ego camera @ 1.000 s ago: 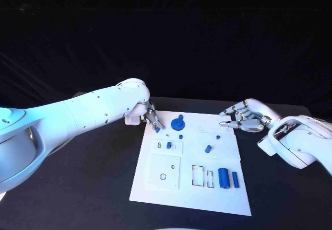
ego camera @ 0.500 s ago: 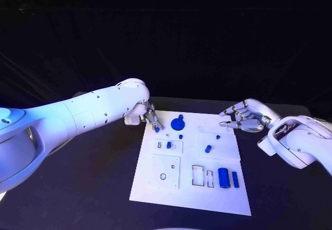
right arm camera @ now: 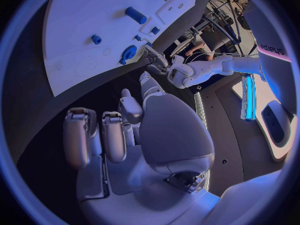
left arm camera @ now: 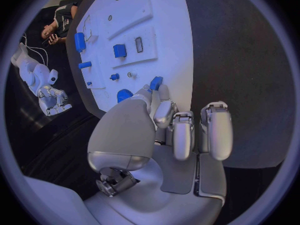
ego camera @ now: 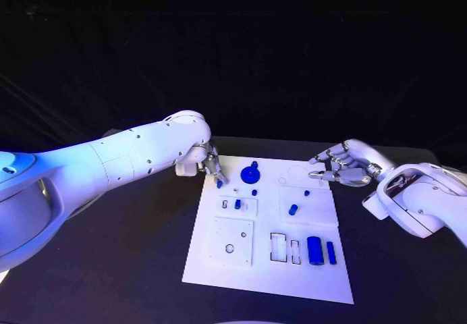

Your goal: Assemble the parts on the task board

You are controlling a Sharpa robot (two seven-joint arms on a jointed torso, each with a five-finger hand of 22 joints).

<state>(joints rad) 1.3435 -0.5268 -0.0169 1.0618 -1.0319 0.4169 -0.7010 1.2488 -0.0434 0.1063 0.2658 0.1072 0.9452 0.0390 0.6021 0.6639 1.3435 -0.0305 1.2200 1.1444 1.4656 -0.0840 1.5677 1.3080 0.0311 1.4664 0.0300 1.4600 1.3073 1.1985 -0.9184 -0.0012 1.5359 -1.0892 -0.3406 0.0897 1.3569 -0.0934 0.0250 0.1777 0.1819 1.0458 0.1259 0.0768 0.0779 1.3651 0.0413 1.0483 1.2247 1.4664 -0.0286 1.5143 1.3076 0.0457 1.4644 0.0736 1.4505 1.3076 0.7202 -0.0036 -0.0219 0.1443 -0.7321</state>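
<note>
The white task board (ego camera: 219,270) lies in the middle of the black table. My left hand (ego camera: 206,165) hovers over the board's far left corner and pinches a small blue part (ego camera: 221,181) at its fingertips; the left wrist view shows that part (left arm camera: 156,82) just above the board (left arm camera: 169,15). A round blue gear (ego camera: 250,175) sits right beside it. My right hand (ego camera: 343,169) hangs by the board's far right corner, fingers apart and holding nothing. Small blue pegs (ego camera: 293,210) stand mid-board. A thick blue cylinder (ego camera: 314,250) and a slim one (ego camera: 331,252) lie near the front right.
White raised plates with slots and holes (ego camera: 231,241) cover the board's left half. Black table (ego camera: 117,256) surrounds the board on both sides. In the right wrist view the gear (right arm camera: 129,52) and my left hand (right arm camera: 156,62) appear across the board (right arm camera: 81,25).
</note>
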